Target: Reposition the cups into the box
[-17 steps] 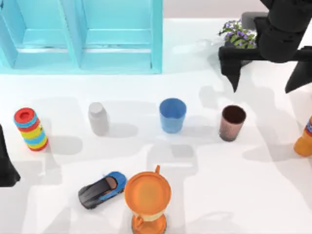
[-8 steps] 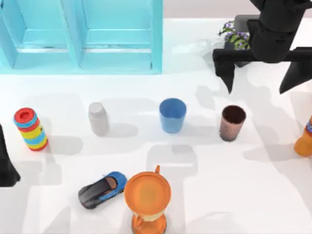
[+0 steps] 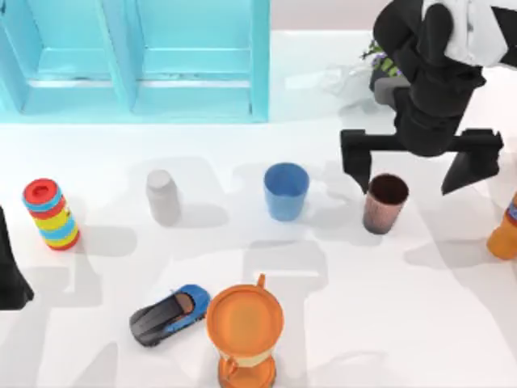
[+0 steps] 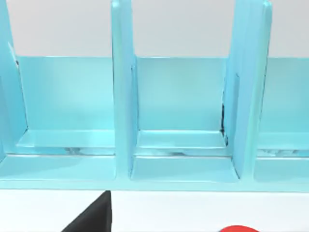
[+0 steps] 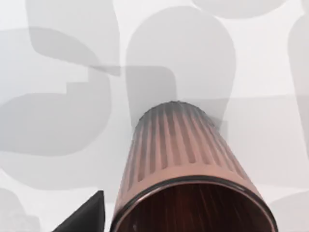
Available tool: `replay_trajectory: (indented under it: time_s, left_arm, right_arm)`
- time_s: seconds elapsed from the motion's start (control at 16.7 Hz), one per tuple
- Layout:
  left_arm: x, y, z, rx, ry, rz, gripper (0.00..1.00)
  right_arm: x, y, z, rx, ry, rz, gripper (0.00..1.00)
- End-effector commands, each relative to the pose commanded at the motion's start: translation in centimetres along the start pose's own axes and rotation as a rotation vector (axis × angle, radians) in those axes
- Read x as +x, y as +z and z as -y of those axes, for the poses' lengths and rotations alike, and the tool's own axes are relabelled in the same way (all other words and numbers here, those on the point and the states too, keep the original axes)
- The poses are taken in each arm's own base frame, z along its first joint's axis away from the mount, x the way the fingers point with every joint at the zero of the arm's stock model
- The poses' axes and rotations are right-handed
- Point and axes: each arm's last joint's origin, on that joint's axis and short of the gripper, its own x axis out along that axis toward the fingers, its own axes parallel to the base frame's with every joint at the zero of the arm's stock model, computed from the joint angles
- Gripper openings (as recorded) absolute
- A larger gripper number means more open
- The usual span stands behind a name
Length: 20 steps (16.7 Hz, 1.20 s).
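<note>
Two cups: both stand upright on the white table [image 3: 404,323], side by side and apart, in the middle band of the top view.
Blue cup [image 3: 286,191]: near the centre of the table, free of any fingers, below the open front of the box.
Reddish-brown cup [image 3: 385,203]: to the right of the blue one, ribbed wall, dark inside; the right wrist view looks down over its rim [image 5: 193,203] from close by.
Right gripper [image 3: 420,158]: hangs over the right half of the table, fingers spread wide — one dark finger [image 3: 355,159] sits just left of the brown cup's rim, the other well off to its right. The cup lies toward the left finger rather than midway, and partly below the finger line; nothing is held.
Left gripper [image 3: 10,267]: parked at the table's left edge, a dark shape beside the stacked rings; whether its fingers are open I cannot tell.
Box [image 3: 137,56]: pale turquoise, divided into compartments, along the top left of the table — the left wrist view faces its bays [image 4: 178,96].
Other things: grey capped bottle [image 3: 163,196] left of the blue cup; coloured ring stack [image 3: 51,214] further left; toy car [image 3: 169,314] and orange vessel [image 3: 245,330] near the bottom edge; orange bottle [image 3: 506,229] at the right edge; plant [image 3: 378,61] behind the right arm.
</note>
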Motion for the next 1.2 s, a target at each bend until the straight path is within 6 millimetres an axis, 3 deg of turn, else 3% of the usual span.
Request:
replay_trajectory:
  time_s: [0.12, 0.36, 1.14, 1.2]
  left_arm:
    - [0.00, 0.00, 0.00, 0.000, 0.000, 0.000, 1.00]
    - [0.00, 0.00, 0.00, 0.000, 0.000, 0.000, 1.00]
    - [0.00, 0.00, 0.00, 0.000, 0.000, 0.000, 1.00]
    - [0.00, 0.00, 0.00, 0.000, 0.000, 0.000, 1.00]
  right_arm:
    - [1.45, -0.23, 0.07, 0.000, -0.002, -0.005, 1.00]
    - [1.71, -0.28, 0.08, 0.000, -0.003, -0.006, 1.00]
    - [1.71, -0.28, 0.08, 0.000, -0.003, -0.006, 0.02]
    - [1.71, -0.28, 0.08, 0.000, -0.003, -0.006, 0.00]
